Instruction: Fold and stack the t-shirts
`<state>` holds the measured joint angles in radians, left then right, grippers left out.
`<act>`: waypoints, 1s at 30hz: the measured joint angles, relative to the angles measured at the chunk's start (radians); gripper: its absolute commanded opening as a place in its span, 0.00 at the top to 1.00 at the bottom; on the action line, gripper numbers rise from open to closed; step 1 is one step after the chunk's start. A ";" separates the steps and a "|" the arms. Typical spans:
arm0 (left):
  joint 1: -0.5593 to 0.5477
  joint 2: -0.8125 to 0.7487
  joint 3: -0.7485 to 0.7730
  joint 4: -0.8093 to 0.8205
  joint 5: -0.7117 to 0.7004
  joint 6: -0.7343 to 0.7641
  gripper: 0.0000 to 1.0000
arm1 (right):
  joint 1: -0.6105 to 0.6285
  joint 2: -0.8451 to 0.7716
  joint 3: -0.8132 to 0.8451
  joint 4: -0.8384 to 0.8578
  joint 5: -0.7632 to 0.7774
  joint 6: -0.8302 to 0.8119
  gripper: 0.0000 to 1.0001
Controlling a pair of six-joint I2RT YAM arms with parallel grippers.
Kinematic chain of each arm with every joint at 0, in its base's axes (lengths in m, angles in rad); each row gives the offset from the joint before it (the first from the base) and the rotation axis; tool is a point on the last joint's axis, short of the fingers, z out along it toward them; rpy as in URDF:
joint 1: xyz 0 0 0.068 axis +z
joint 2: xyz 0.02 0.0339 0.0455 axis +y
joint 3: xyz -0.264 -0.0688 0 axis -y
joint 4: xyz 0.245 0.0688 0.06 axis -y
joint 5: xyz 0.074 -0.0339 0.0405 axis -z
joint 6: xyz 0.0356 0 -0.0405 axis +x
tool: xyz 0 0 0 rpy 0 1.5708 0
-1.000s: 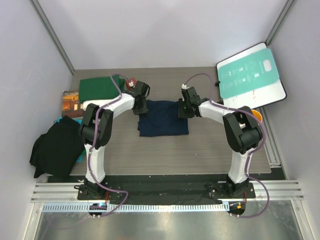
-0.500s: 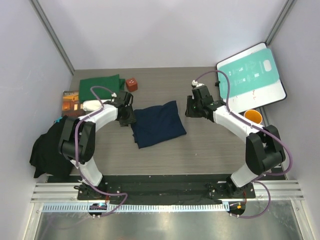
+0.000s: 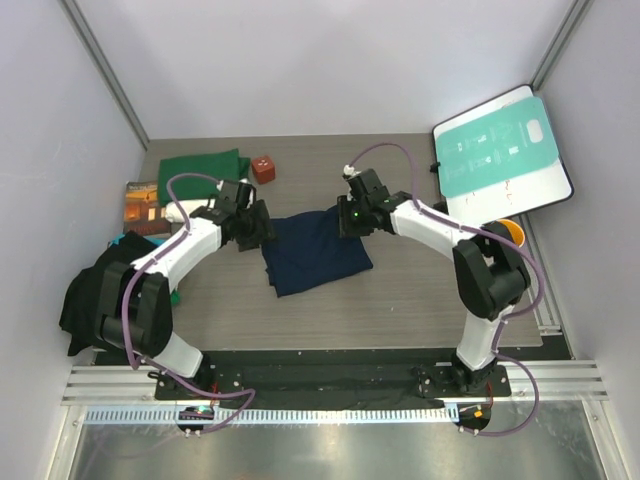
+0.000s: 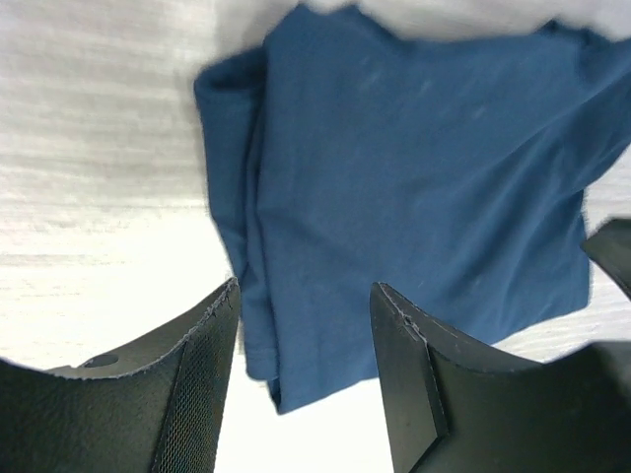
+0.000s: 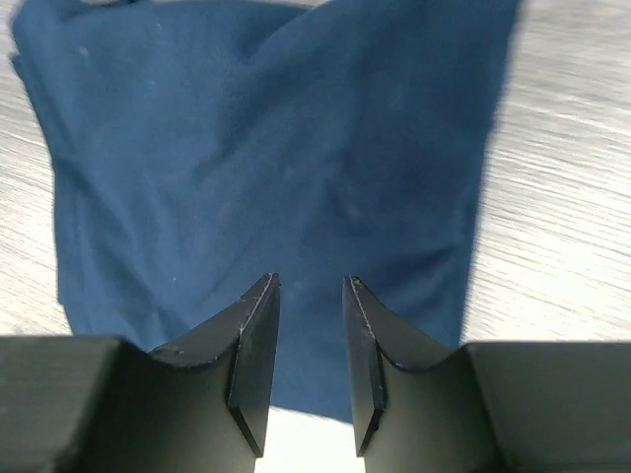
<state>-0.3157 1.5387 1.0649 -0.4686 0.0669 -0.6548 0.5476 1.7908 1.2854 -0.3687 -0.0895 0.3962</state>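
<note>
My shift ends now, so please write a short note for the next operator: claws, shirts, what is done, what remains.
Left claw: open, empty, at the navy shirt's left edge.
Right claw: slightly open, empty, over its far right corner.
Done: navy shirt folded at table centre; green shirt folded at back left.
To do: probably stack navy on green; dark heap at left unfolded.

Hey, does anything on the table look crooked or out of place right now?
Yes. The folded navy shirt lies askew, turned off square with the table edges. A dark garment sits in a loose heap that seems to hang over the table's left edge.
</note>
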 measured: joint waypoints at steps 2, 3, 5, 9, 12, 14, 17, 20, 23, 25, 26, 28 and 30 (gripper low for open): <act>0.004 0.001 -0.027 0.006 0.018 -0.003 0.44 | 0.011 0.044 0.021 0.001 -0.009 0.003 0.62; 0.005 0.001 -0.046 0.010 0.024 -0.008 0.44 | 0.016 0.066 0.033 0.000 -0.011 0.003 0.62; 0.010 0.001 -0.089 0.021 0.035 -0.020 0.43 | 0.024 0.104 0.054 0.003 -0.013 0.004 0.62; 0.025 0.001 -0.180 0.035 0.055 -0.045 0.43 | 0.034 0.147 0.079 0.013 -0.014 0.011 0.62; 0.033 0.001 -0.230 0.044 0.067 -0.065 0.43 | 0.038 0.174 0.083 0.029 -0.014 0.023 0.62; 0.035 -0.004 -0.254 0.064 0.076 -0.080 0.44 | 0.040 0.189 0.081 0.040 -0.014 0.029 0.62; 0.037 -0.014 -0.277 0.107 0.088 -0.107 0.43 | 0.040 0.201 0.072 0.058 -0.014 0.034 0.62; 0.037 -0.018 -0.298 0.156 0.106 -0.130 0.44 | 0.040 0.201 0.067 0.069 -0.014 0.036 0.63; 0.037 -0.020 -0.319 0.212 0.129 -0.154 0.45 | 0.040 0.201 0.060 0.080 -0.015 0.040 0.62; 0.039 -0.028 -0.333 0.238 0.135 -0.161 0.45 | 0.040 0.201 0.056 0.088 -0.014 0.042 0.63; 0.042 -0.035 -0.342 0.248 0.136 -0.166 0.45 | 0.040 0.201 0.055 0.091 -0.014 0.044 0.62; 0.049 -0.053 -0.360 0.257 0.136 -0.172 0.46 | 0.040 0.201 0.053 0.098 -0.014 0.045 0.63; 0.061 -0.074 -0.378 0.252 0.135 -0.173 0.48 | 0.040 0.201 0.051 0.103 -0.014 0.045 0.63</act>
<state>-0.2543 1.4647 0.6865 -0.2165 0.2024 -0.8280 0.5880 1.9919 1.3369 -0.2661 -0.1040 0.4408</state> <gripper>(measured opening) 0.543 0.373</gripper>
